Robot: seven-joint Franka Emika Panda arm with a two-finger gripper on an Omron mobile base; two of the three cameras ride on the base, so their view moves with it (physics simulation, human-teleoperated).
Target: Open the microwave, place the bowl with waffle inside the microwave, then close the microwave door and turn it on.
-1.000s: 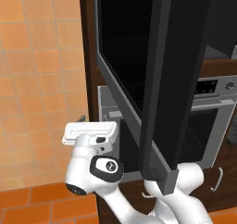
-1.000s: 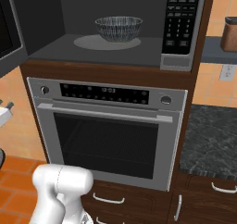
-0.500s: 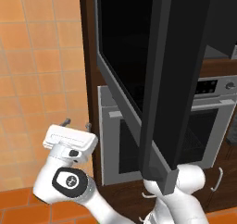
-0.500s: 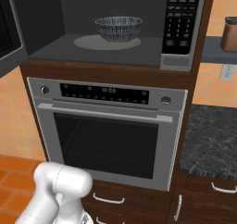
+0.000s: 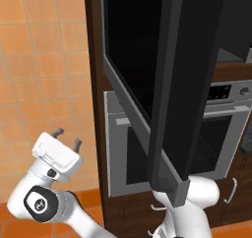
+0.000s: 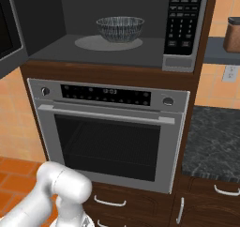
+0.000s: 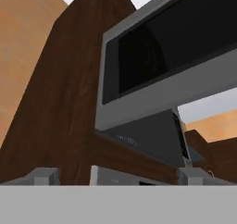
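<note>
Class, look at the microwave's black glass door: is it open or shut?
Open. The black glass microwave door stands swung outward, and the patterned bowl shows inside the exposed cavity.

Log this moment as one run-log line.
stage: door closing pending | microwave door: open | bowl: inside microwave | gripper: open, empty, low, left of door

Microwave door swung open, patterned bowl inside microwave cavity
</note>
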